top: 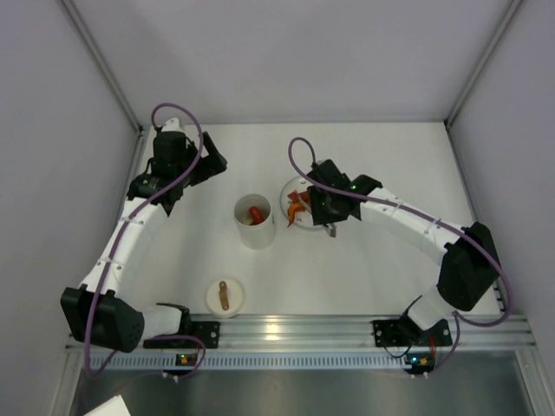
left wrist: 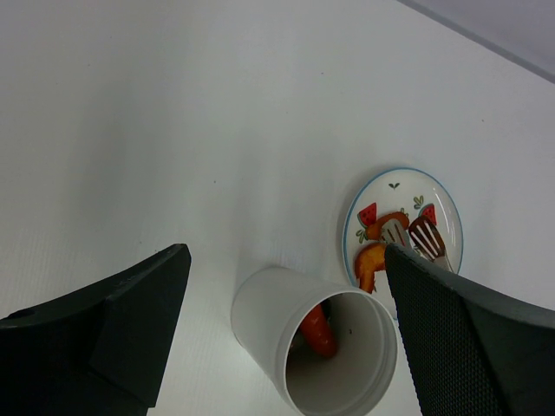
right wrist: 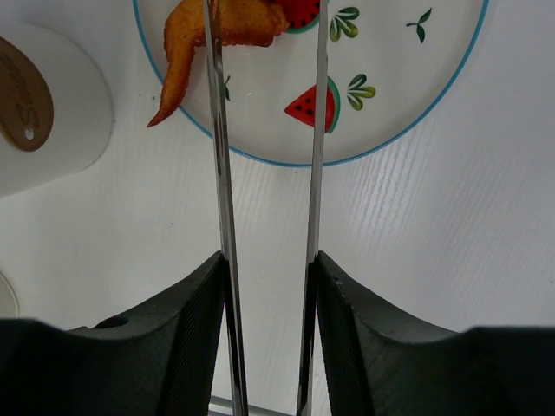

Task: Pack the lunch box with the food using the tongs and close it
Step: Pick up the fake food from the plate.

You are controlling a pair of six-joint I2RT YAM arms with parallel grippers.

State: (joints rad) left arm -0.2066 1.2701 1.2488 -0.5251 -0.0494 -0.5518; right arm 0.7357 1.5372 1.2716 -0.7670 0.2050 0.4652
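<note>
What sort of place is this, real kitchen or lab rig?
Likely a lab test booth, not a kitchen: plain white panel walls, an aluminium mounting rail, and toy food on a plate.

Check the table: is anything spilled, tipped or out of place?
Nothing stands out. The cup stands upright with one orange piece inside, the other food lies on the plate or the lid, and the lid rests flat on the table.
</note>
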